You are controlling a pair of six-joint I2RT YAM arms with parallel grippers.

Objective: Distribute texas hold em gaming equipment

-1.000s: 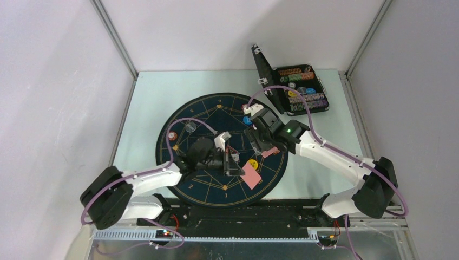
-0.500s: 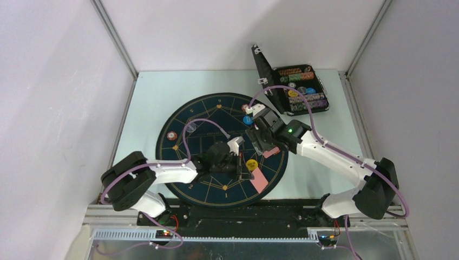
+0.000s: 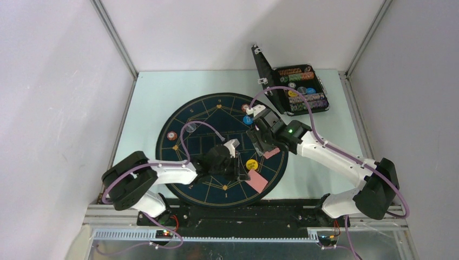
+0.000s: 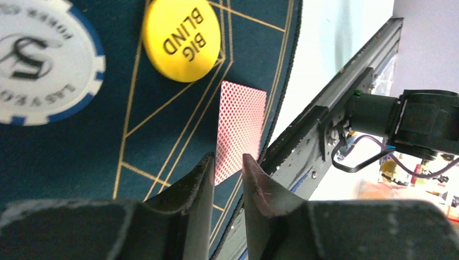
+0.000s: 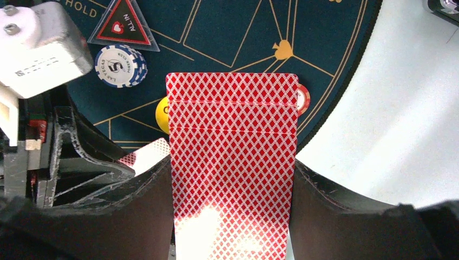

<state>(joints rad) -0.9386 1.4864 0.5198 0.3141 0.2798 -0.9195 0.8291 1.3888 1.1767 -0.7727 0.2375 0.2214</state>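
Gripping a red-backed deck (image 5: 233,135) by its long edges — right gripper (image 5: 233,181). Left gripper (image 4: 227,161) fingers slightly parted, single card (image 4: 241,122) still tilted up between the tips, near yellow disc (image 4: 181,38).

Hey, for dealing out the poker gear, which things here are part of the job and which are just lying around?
Job: card deck, lone card, Big Blind disc, white-blue chip, All In marker.
Also part of the job: black case, round mat.
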